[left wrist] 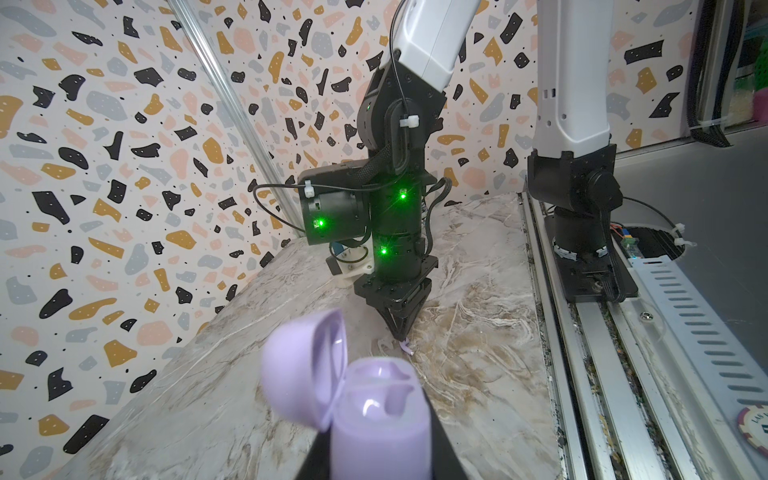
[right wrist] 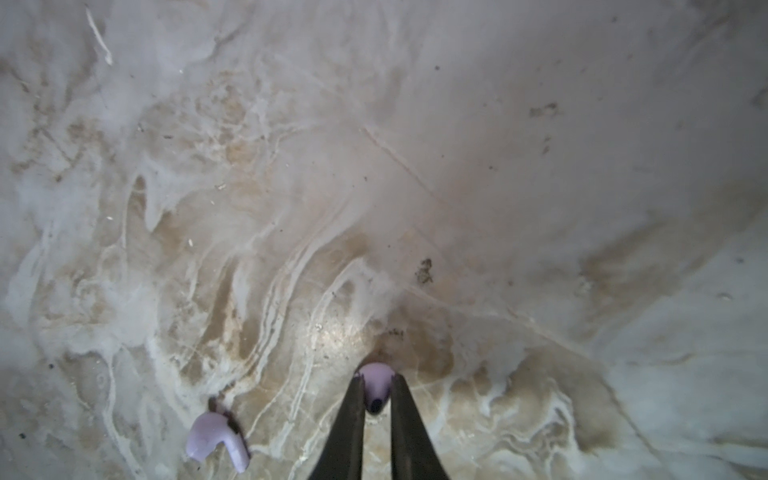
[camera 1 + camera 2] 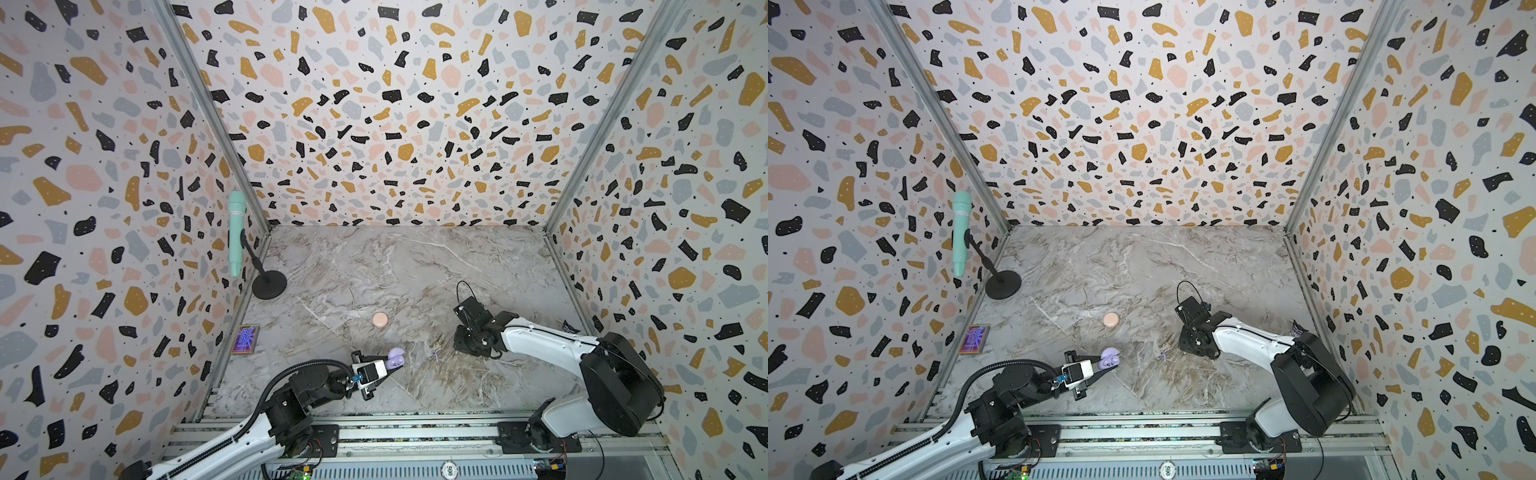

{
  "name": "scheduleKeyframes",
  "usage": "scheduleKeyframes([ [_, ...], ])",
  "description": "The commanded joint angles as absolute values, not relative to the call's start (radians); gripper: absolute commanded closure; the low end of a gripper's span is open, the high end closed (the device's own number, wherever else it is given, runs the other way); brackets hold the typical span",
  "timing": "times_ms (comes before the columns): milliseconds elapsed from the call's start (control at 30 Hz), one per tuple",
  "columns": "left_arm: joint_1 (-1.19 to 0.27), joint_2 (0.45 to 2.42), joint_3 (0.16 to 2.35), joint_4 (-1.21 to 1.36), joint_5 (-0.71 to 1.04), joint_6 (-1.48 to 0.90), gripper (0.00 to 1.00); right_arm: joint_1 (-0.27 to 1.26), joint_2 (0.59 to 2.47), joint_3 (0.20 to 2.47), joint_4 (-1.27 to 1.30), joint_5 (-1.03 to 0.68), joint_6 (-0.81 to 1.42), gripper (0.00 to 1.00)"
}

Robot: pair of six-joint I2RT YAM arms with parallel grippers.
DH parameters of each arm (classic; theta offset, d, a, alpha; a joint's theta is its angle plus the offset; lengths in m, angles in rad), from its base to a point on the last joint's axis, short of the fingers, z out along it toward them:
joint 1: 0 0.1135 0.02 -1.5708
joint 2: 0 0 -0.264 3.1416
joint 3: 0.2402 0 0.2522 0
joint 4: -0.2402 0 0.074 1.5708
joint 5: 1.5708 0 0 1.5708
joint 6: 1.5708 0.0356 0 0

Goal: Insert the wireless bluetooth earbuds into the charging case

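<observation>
My left gripper [image 1: 380, 434] is shut on the lavender charging case [image 1: 374, 399], holding it low over the table with its round lid [image 1: 299, 365] flipped open and both wells bare. Both top views show the case [image 3: 395, 358] [image 3: 1109, 358] at the front centre. To its right, my right gripper [image 2: 377, 380] points down at the table, shut on a lavender earbud [image 2: 374, 372]; its fingers press the bud's two sides. A second lavender earbud [image 2: 212, 436] lies loose on the marble close by. From the left wrist, the right gripper [image 1: 399, 334] stands just beyond the case.
A closed pale pink round case [image 3: 380, 319] sits on the table behind the lavender one. A mint microphone [image 3: 237, 232] on a black stand [image 3: 269, 284] occupies the back left corner. A colourful card [image 3: 245, 339] leans at the left wall. Aluminium rails [image 3: 374, 428] line the front edge.
</observation>
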State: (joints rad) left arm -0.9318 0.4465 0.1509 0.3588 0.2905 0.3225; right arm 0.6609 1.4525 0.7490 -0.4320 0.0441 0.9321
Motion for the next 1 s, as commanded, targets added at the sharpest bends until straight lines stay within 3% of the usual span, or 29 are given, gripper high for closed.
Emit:
scheduleKeyframes([
  [0, -0.934, 0.446, 0.176, 0.392, 0.298, 0.331, 1.0, 0.658, 1.454, 0.734, -0.438, 0.041, 0.926, 0.86],
  [567, -0.935, 0.449, 0.179, 0.385, 0.295, 0.338, 1.0, 0.654, 1.428, 0.68, -0.356, -0.046, 0.882, 0.93],
  [967, -0.934, 0.45, 0.178, 0.382, 0.298, 0.34, 1.0, 0.653, 1.412, 0.679, -0.356, -0.035, 0.858, 0.87],
])
